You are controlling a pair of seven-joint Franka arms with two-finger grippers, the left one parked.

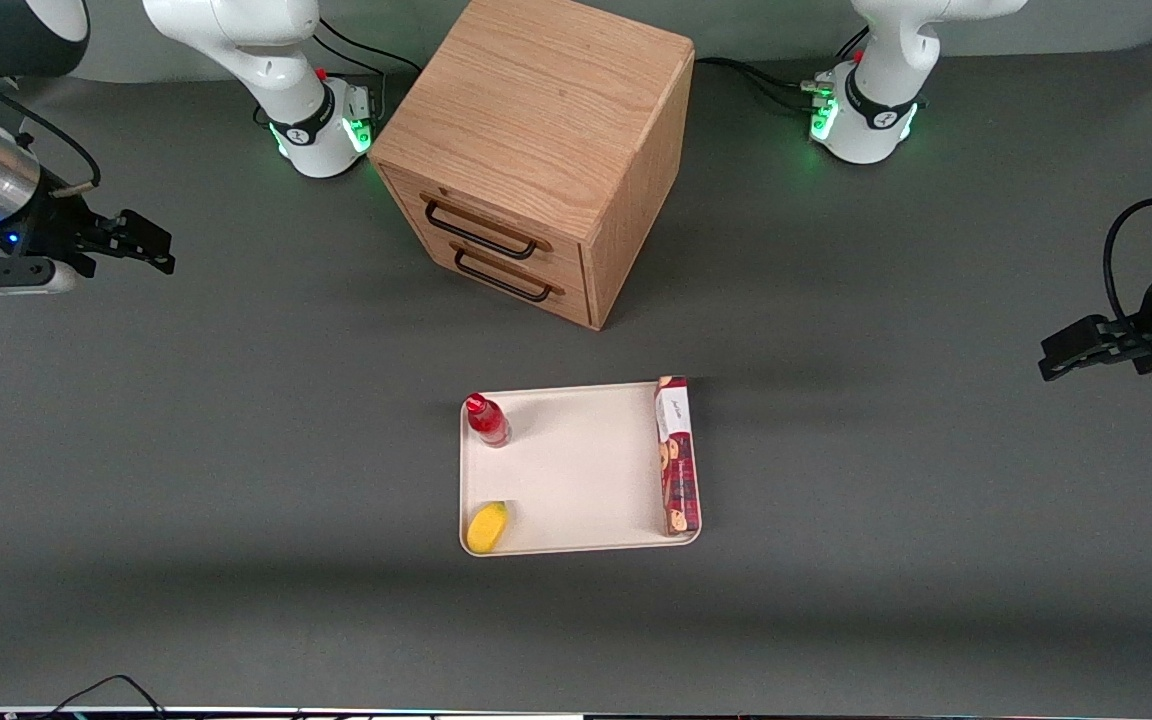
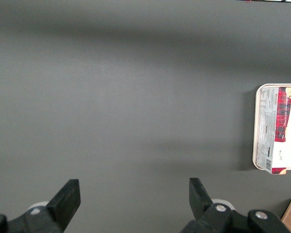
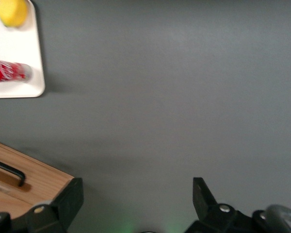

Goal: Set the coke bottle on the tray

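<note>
The small red coke bottle (image 1: 487, 419) stands upright on the cream-white tray (image 1: 576, 470), in the tray corner nearest the cabinet at the working arm's end. It also shows in the right wrist view (image 3: 9, 71) on the tray (image 3: 24, 46). My right gripper (image 1: 141, 245) is open and empty, held above the bare table well away from the tray, toward the working arm's end of the table. In the right wrist view its fingers (image 3: 70, 199) stand wide apart over grey table, with nothing between them.
A wooden two-drawer cabinet (image 1: 536, 150) stands farther from the front camera than the tray. On the tray also lie a yellow lemon (image 1: 487, 527) and a long dark-red biscuit box (image 1: 677, 455). The arm bases (image 1: 321, 125) stand beside the cabinet.
</note>
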